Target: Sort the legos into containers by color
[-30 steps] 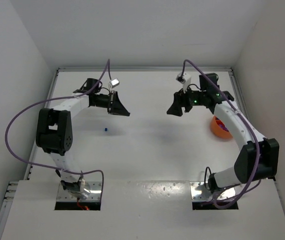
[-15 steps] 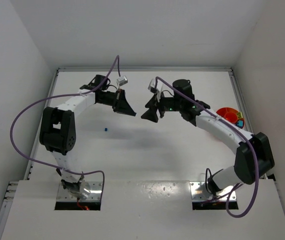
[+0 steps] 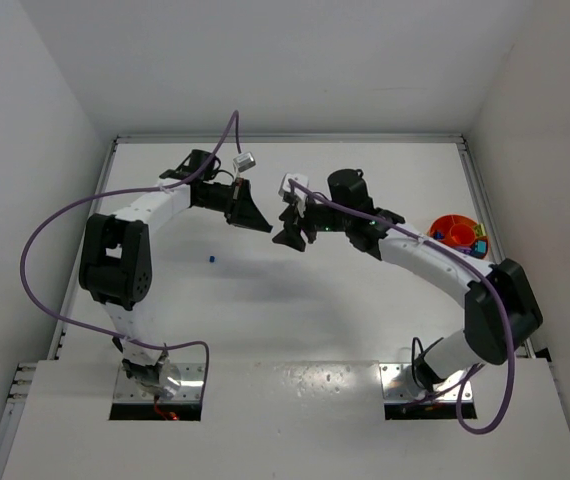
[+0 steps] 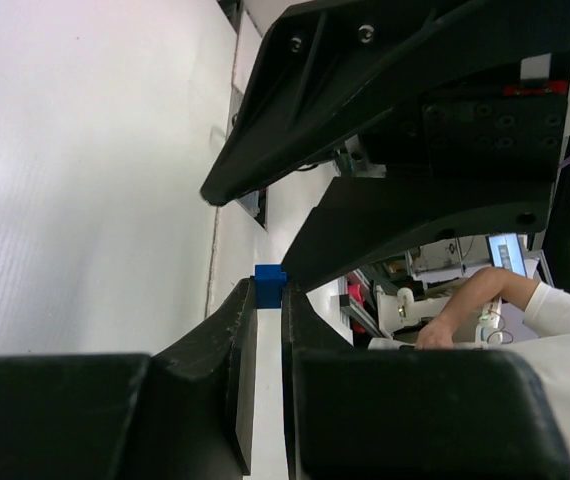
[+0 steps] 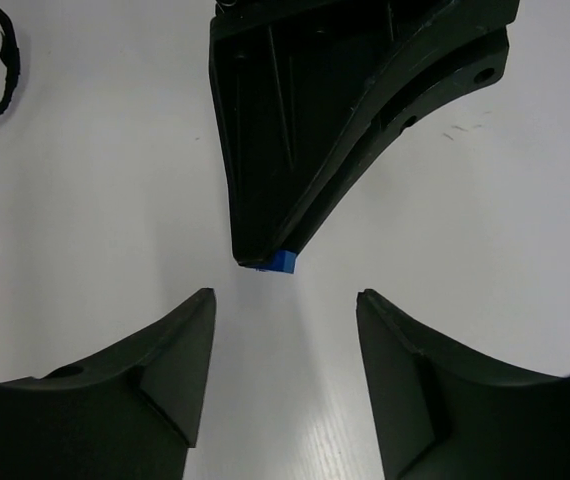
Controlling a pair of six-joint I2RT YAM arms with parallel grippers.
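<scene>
A small blue lego (image 4: 269, 284), square-edged and bright, is pinched at the very tips of the left gripper (image 3: 263, 227), whose fingers are clamped on it, with only its outer end poking out. It hangs above the middle of the white table (image 3: 295, 310). The right gripper (image 5: 283, 302) faces it tip to tip, jaws spread, the brick just beyond the gap and not touching either finger. A second blue lego (image 3: 210, 260) lies on the table, nearer the left arm. The orange tub (image 3: 445, 222) sits well apart at the right edge.
</scene>
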